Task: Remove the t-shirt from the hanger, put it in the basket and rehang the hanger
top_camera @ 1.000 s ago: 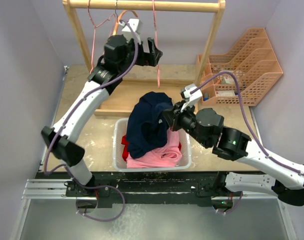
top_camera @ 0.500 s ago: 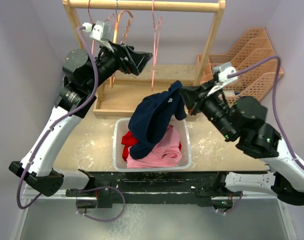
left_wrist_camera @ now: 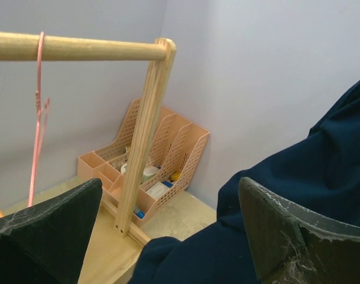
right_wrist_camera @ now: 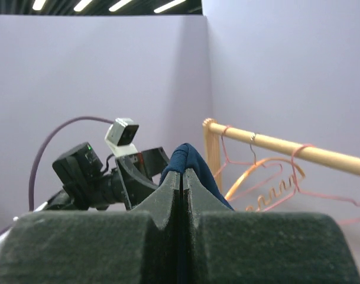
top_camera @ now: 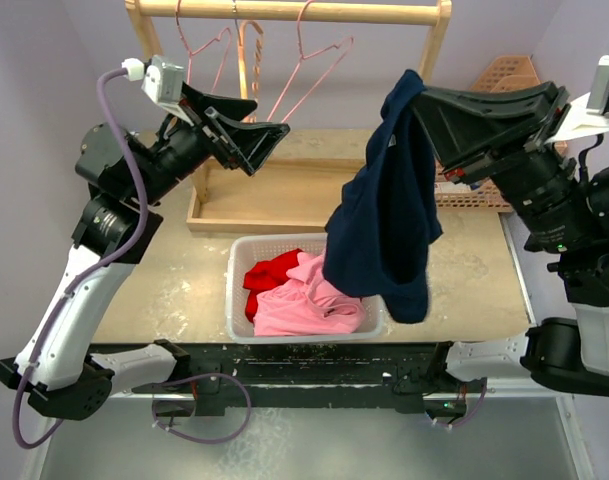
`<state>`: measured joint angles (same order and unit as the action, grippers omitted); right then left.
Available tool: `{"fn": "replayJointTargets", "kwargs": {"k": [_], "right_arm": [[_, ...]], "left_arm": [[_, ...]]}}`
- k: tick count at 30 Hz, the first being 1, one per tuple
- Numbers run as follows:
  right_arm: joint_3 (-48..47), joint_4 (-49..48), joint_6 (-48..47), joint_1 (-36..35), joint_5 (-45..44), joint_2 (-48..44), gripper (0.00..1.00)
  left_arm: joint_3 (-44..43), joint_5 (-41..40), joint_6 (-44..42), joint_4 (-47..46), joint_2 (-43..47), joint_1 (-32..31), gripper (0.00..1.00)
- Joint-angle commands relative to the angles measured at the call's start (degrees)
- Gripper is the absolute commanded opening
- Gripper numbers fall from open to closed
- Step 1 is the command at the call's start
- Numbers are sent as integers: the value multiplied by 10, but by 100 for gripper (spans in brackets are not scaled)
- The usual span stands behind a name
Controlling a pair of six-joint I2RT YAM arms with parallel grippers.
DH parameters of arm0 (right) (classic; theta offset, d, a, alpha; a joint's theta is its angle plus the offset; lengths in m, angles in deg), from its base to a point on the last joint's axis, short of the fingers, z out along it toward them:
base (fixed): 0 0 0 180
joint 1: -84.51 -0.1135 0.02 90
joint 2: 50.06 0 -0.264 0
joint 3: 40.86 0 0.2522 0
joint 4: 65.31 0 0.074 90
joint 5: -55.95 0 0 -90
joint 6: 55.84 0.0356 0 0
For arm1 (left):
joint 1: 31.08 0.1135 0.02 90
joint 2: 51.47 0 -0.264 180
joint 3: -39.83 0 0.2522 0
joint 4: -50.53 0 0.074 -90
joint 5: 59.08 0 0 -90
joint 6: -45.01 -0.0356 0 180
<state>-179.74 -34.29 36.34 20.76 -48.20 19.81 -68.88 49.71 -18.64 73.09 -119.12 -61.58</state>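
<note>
The navy t-shirt (top_camera: 384, 215) hangs free in the air from my right gripper (top_camera: 421, 100), which is shut on its top fold high above the white basket (top_camera: 232, 300). In the right wrist view the pinched fold (right_wrist_camera: 185, 157) pokes out between the closed jaws. My left gripper (top_camera: 256, 138) is open and empty, held up near the rack to the left of the shirt. In the left wrist view the shirt (left_wrist_camera: 286, 225) fills the lower right. Bare pink and orange hangers (top_camera: 309, 55) hang on the wooden rail (top_camera: 284, 10).
The white basket holds a pink garment (top_camera: 304, 305) and a red one (top_camera: 269, 275). The wooden rack's base tray (top_camera: 259, 200) lies behind the basket. Peach file organisers (top_camera: 499, 75) stand at the back right, partly hidden by my right arm.
My right gripper has risen up and to the right, lifting the navy shirt out of the basket so that it hangs free. My left gripper has pulled back to the left, away from the hangers.
</note>
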Motion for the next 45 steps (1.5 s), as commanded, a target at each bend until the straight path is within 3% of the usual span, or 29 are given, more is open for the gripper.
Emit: {"fn": "replayJointTargets", "kwargs": {"k": [1,8,19,29,39,41,45], "right_arm": [[-92,-25,-17,-2,73,51,0],[-158,-57,-21,-2,109,82,0],[-77,-94,8,-2,121,80,0],[-190,-58,39,-2,183,199,0],[-123,-113,69,-2,231,194,0],[-78,-121,75,-2,226,169,0],[104,-183,92,-2,187,74,0]], "left_arm": [[0,-1,-11,-2,14,1,99],[5,-14,-20,11,21,1,99],[29,-51,-27,7,37,1,99],[38,-80,-34,12,50,1,99],[52,-93,-40,11,60,1,99],[57,-90,-39,9,60,1,99],[65,-85,-39,5,63,1,99]]}}
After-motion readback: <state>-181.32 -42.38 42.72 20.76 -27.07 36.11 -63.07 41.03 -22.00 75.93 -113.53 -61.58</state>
